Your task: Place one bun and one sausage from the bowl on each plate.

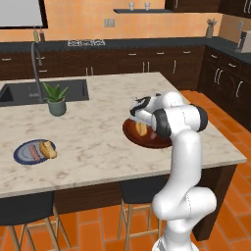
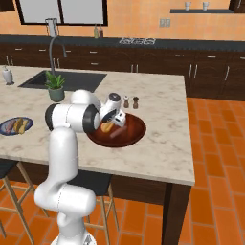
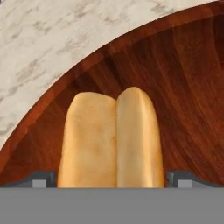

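Note:
The brown bowl [image 1: 147, 143] [image 2: 134, 127] [image 3: 183, 87] sits near the counter's right edge. A split bun [image 1: 141, 128] [image 2: 107, 127] [image 3: 111, 140] lies in it, with a sausage [image 2: 116, 133] beside it. My gripper [image 1: 140, 117] [image 2: 111, 120] [image 3: 111, 180] hangs low over the bowl, open, with its fingertips [image 3: 43, 180] flanking the bun's near end. The dark blue plate [image 1: 19, 156] [image 2: 5, 128] at the counter's left holds a bun [image 1: 48, 149] and a sausage [image 1: 33, 151].
A potted plant [image 1: 56, 100] [image 2: 56, 87] stands by the sink [image 1: 29, 92] [image 2: 62, 79] and its faucet [image 1: 35, 63]. Two shakers [image 2: 130, 102] stand just behind the bowl. Stools [image 1: 142, 196] are tucked under the counter's front edge.

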### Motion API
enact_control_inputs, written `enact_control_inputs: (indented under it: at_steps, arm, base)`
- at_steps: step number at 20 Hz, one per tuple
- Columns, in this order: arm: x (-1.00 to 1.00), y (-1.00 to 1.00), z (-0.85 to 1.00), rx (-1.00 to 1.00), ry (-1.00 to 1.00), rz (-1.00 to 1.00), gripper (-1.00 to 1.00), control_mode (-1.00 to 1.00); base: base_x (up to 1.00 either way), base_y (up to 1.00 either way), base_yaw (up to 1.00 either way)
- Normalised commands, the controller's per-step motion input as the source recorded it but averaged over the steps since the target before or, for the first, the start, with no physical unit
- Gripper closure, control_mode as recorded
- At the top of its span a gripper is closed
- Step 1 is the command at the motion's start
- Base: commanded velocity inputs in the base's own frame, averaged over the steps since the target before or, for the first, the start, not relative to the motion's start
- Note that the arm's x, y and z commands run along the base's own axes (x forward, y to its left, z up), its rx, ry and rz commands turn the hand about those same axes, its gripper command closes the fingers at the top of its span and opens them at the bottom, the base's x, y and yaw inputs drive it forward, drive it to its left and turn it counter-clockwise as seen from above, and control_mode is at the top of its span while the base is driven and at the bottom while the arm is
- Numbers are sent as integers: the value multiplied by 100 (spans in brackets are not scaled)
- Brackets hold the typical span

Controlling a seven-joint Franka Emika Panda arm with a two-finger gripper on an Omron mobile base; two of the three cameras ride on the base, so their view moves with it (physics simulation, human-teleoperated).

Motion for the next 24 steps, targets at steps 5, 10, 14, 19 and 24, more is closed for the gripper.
enact_control_inputs:
  at_steps: [5, 10, 14, 19, 24]
  arm:
    - [-4, 0, -29, -12, 6, 0, -100, -100]
    - [-1, 1, -17, -9, 10, 0, 100, -100]
    - [0, 4, -4, -3, 5, 0, 100, -100]
    - [-17, -3, 15, 0, 0, 0, 100, -100]
    - [-86, -17, 59, 0, 0, 0, 100, -100]
  base:
    - [0, 0, 0]
    - [0, 0, 0]
    - [0, 0, 0]
    - [0, 0, 0]
    - [0, 0, 0]
